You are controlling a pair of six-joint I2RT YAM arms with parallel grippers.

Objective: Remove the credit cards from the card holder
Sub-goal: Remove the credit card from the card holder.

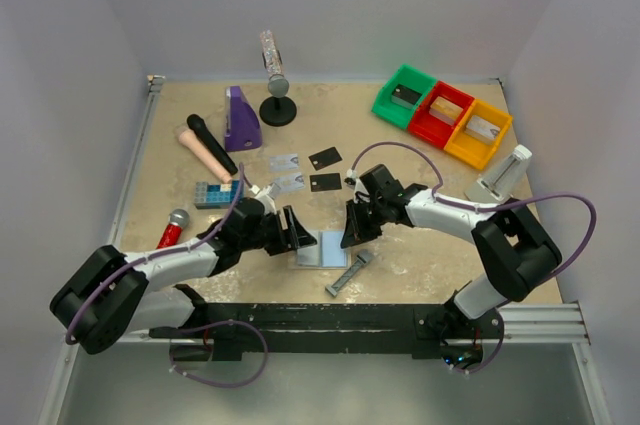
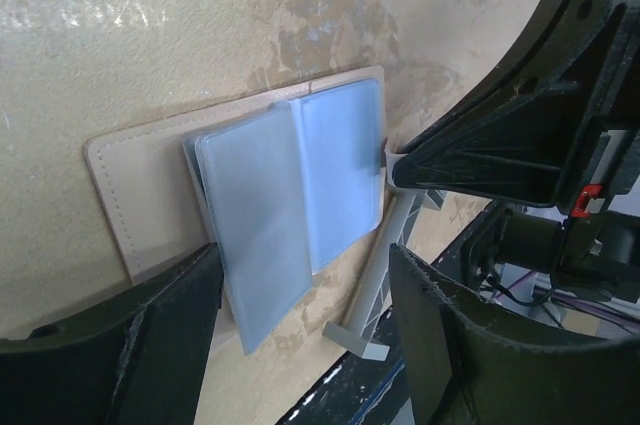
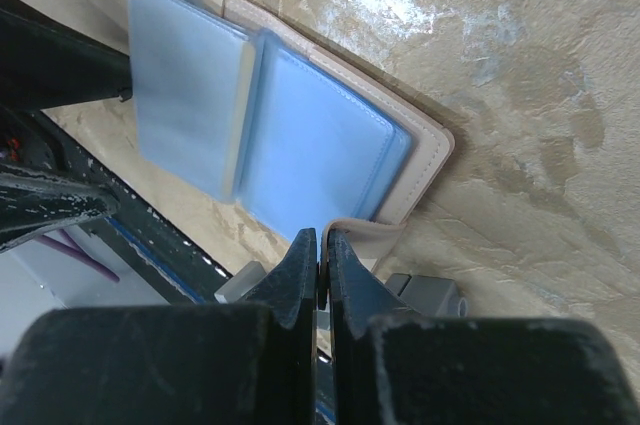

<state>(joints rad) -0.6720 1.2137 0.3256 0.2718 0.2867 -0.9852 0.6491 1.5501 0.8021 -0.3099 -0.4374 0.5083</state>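
While the closed right gripper (image 3: 320,243) pinches only its tan rim (image 3: 440,150), the card holder (image 1: 320,248) could skid or fold shut if the open left gripper (image 2: 305,290), straddling its near side, nips those loose sleeves (image 2: 265,215). It lies open between them on the tabletop (image 1: 430,150), pale blue, sleeves looking empty.

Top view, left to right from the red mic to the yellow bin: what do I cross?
Red mic → blue block → grey cards → black cards → green bin → red bin → yellow bin
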